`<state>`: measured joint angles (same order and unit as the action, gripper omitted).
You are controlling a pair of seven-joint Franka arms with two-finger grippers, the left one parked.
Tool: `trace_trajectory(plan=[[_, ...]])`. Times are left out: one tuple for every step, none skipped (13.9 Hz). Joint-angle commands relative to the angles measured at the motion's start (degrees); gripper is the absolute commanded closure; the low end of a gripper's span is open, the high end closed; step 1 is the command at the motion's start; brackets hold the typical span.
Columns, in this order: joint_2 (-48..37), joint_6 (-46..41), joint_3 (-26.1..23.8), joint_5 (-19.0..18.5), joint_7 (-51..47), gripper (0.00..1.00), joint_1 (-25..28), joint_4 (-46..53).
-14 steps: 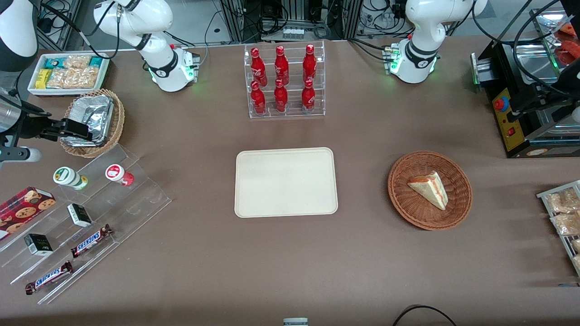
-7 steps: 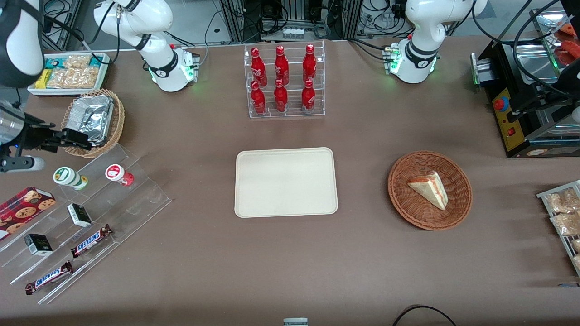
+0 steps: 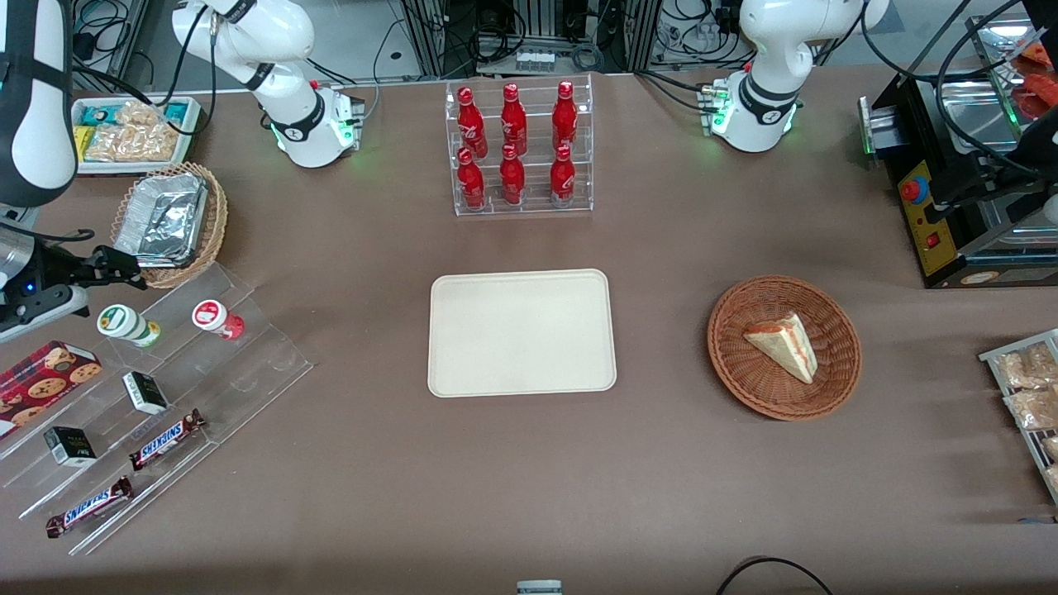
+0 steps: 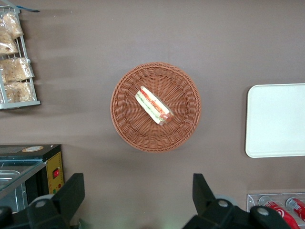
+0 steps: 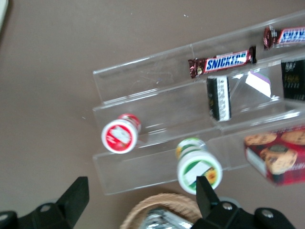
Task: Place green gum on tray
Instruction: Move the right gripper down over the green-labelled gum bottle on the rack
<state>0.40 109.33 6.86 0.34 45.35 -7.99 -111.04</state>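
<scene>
Gripper (image 3: 124, 268) fingers (image 5: 76, 198) apart above green gum (image 3: 126, 323), ungrasped on acrylic shelf; tray (image 3: 521, 332) bare; pick, transfer pending.

Robotics lab, dressed as a mock snack shop. Lab signs: two white arm bases (image 3: 312, 124) (image 3: 756, 111) w/ green status lights fixed on a brown-covered table (image 3: 661, 463), plus cable bundles (image 3: 496, 33) & metal racks at the table edge farthest from the front cam. The gripper (image 3: 128, 271), fingers spread, hangs over the stepped acrylic rack (image 3: 248, 364) toward the working arm's end. Shop signs: red bottles (image 3: 514, 145) in a clear tiered stand, Snickers bars (image 3: 165, 440), green gum (image 3: 126, 323), sandwich basket (image 3: 783, 347), tray (image 3: 521, 332) mid-table.
</scene>
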Motion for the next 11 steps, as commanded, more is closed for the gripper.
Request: trace_trajectory(plan=[[0.4,5.1,-0.2,-1.1,9.5,0.0,-1.6,-3.1],[0.9,6.1,-0.2,-1.0,12.0,0.0,-2.4,-3.2],[1.7,6.8,-0.2,-0.8,15.4,0.0,-3.4,-3.2],[2.3,7.3,-0.2,-0.5,18.7,0.0,-4.0,-3.2],[2.9,8.1,-0.2,-0.4,20.5,0.0,-4.7,-3.2],[3.4,8.9,-0.2,-0.4,21.4,0.0,-4.9,-3.2],[4.0,9.8,-0.3,-0.4,22.0,0.0,-5.3,-3.2],[4.4,10.5,-0.3,-0.3,22.4,0.0,-5.4,-3.2],[5.0,11.3,-0.3,-0.3,22.8,0.0,-5.9,-3.2],[5.6,12.0,-0.3,-0.3,22.8,0.0,-6.3,-3.4],[5.6,12.6,-0.3,-0.3,22.9,0.0,-6.4,-3.8]])
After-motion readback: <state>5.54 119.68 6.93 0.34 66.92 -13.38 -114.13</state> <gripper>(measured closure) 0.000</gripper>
